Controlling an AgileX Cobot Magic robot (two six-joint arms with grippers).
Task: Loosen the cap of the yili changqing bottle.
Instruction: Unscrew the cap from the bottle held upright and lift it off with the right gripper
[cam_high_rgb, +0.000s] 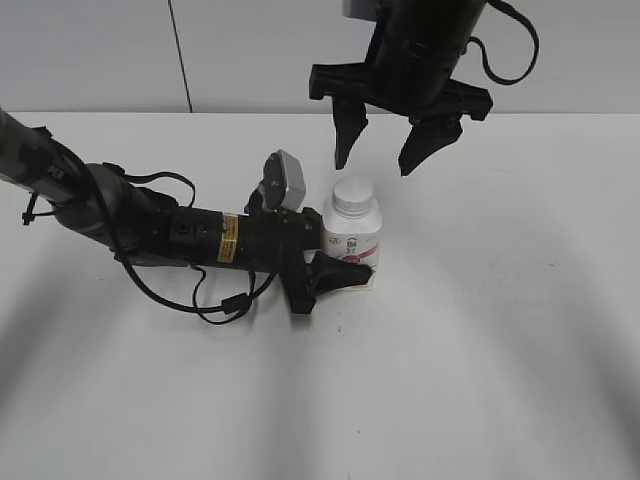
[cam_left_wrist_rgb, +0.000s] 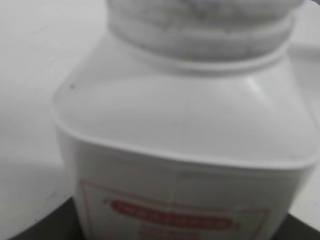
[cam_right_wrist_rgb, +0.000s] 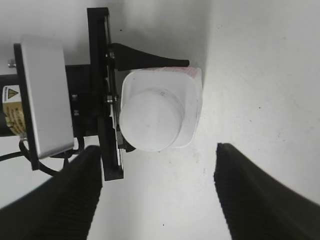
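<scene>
The yili changqing bottle (cam_high_rgb: 352, 243) stands upright on the white table, white with a pink-red label. Its round white cap (cam_high_rgb: 353, 195) is on the neck. My left gripper (cam_high_rgb: 335, 272) is shut on the bottle's lower body from the left. In the left wrist view the bottle (cam_left_wrist_rgb: 185, 150) fills the frame, blurred, with the cap (cam_left_wrist_rgb: 200, 25) at the top. My right gripper (cam_high_rgb: 378, 160) hangs open above and just behind the cap, not touching it. From above, the right wrist view shows the cap (cam_right_wrist_rgb: 151, 120) on the bottle (cam_right_wrist_rgb: 192, 100), and the open right gripper (cam_right_wrist_rgb: 157, 192) below them.
The left arm (cam_high_rgb: 150, 225) lies low across the table from the left, with a loose black cable (cam_high_rgb: 215, 305) beside it. Its wrist camera (cam_high_rgb: 285, 180) sticks up just left of the bottle. A pale wall runs behind the table.
</scene>
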